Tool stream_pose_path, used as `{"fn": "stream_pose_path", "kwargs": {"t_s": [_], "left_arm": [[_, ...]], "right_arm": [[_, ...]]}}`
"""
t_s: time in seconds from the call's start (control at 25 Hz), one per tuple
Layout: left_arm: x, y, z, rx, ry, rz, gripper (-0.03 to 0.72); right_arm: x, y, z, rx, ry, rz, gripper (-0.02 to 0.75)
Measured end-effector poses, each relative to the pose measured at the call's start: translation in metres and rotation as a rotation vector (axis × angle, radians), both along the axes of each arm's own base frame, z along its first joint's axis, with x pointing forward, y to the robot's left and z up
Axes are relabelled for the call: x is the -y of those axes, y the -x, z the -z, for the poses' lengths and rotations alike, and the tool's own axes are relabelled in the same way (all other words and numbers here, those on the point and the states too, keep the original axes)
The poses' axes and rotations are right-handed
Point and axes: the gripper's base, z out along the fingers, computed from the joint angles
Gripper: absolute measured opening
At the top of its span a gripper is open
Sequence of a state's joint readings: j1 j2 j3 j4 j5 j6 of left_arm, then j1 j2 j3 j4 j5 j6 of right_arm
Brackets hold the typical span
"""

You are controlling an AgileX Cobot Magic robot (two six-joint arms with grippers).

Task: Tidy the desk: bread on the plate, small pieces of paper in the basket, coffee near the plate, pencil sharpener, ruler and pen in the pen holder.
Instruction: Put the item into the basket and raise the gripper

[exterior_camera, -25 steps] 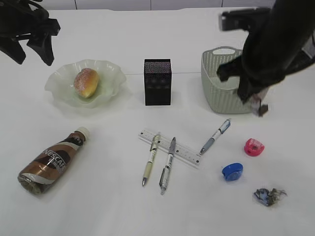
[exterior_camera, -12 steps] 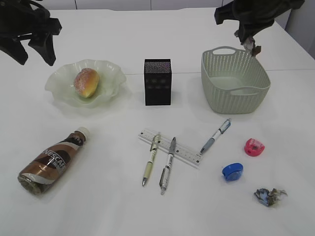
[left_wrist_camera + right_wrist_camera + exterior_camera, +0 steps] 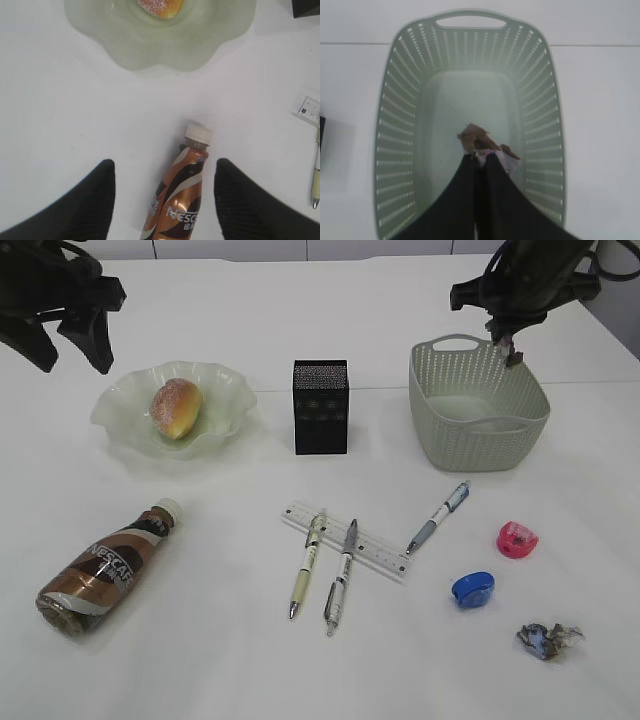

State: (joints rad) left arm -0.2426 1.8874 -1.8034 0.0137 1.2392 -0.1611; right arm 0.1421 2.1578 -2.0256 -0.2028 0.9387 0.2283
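My right gripper (image 3: 481,156) is shut on a crumpled brown piece of paper (image 3: 475,139) and holds it above the inside of the grey-green basket (image 3: 440,440); the basket (image 3: 395,150) fills the right wrist view. A second crumpled paper (image 3: 548,638) lies at the front right. My left gripper (image 3: 162,175) hangs open high above the lying coffee bottle (image 3: 177,200), empty. The bread (image 3: 176,407) sits on the glass plate (image 3: 225,400). The ruler (image 3: 375,553), three pens (image 3: 306,577) (image 3: 340,576) (image 3: 438,516), a pink sharpener (image 3: 516,539) and a blue one (image 3: 472,588) lie on the table. The black pen holder (image 3: 320,407) stands mid-table.
The coffee bottle (image 3: 105,570) lies on its side at the front left, cap toward the plate. The left arm (image 3: 60,300) hangs above the back left corner. The white table's far edge runs behind the basket.
My right arm has carried the brown paper from beside the basket's right front back, so it now hangs over the basket's inside. The left arm has stayed put.
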Motion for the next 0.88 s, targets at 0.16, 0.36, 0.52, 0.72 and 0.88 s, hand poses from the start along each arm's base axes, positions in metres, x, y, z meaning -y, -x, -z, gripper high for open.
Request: {"fn": "stream_pose_path", "kwargs": {"t_s": [0.16,0.36,0.52,0.72,0.88], "left_arm": [[0.001,0.000,0.000,-0.003,0.013,0.000,0.444],[0.001,0.000,0.000,-0.003,0.013,0.000,0.437],[0.001,0.000,0.000,-0.003,0.013,0.000,0.435],[0.001,0.000,0.000,-0.003,0.013,0.000,0.434],[0.001,0.000,0.000,-0.003,0.013,0.000,0.434]], "right_arm": [[-0.002,-0.015,0.022,-0.002,-0.012,0.001,0.013],[-0.003,-0.024,0.039,-0.021,-0.022,0.009,0.013],[-0.003,-0.025,0.039,-0.014,-0.028,0.015,0.014],[-0.003,-0.025,0.039,-0.010,-0.032,0.018,0.100],[-0.004,-0.027,0.038,0.012,-0.038,0.016,0.347]]}}
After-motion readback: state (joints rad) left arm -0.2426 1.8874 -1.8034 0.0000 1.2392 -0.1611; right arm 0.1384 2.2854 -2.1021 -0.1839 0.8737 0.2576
